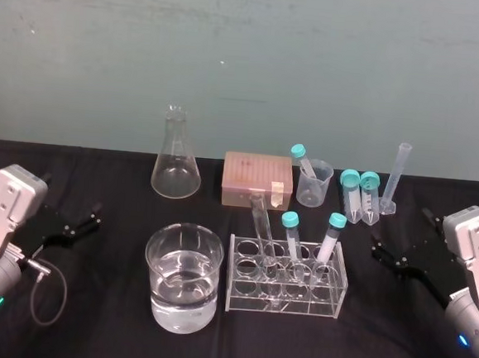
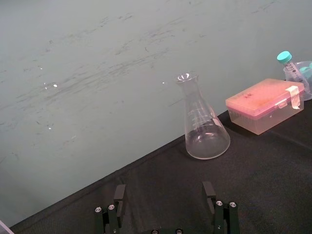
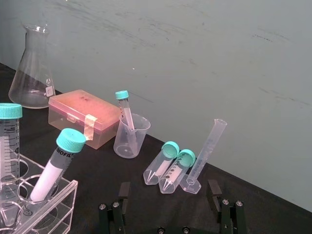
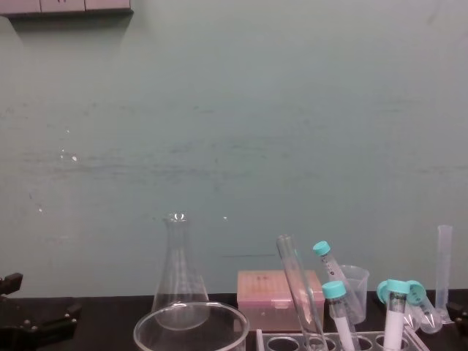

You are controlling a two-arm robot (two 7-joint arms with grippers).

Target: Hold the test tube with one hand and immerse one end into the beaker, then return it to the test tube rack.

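No grip yet on the test tube (image 1: 261,222), leaning in the test tube rack (image 1: 295,309) toward its left end, beside two teal-capped tubes (image 1: 291,237), with the right end effector (image 3: 168,195) spread wide and empty at the right of the table (image 1: 103,334), and the left end effector (image 2: 164,192) equally wide, parked at the left. Risk of knocking a capped neighbour or dragging the rack, given the tilt and tight spacing; risk too of clipping the rim of the beaker (image 1: 156,264), just left of the rack.
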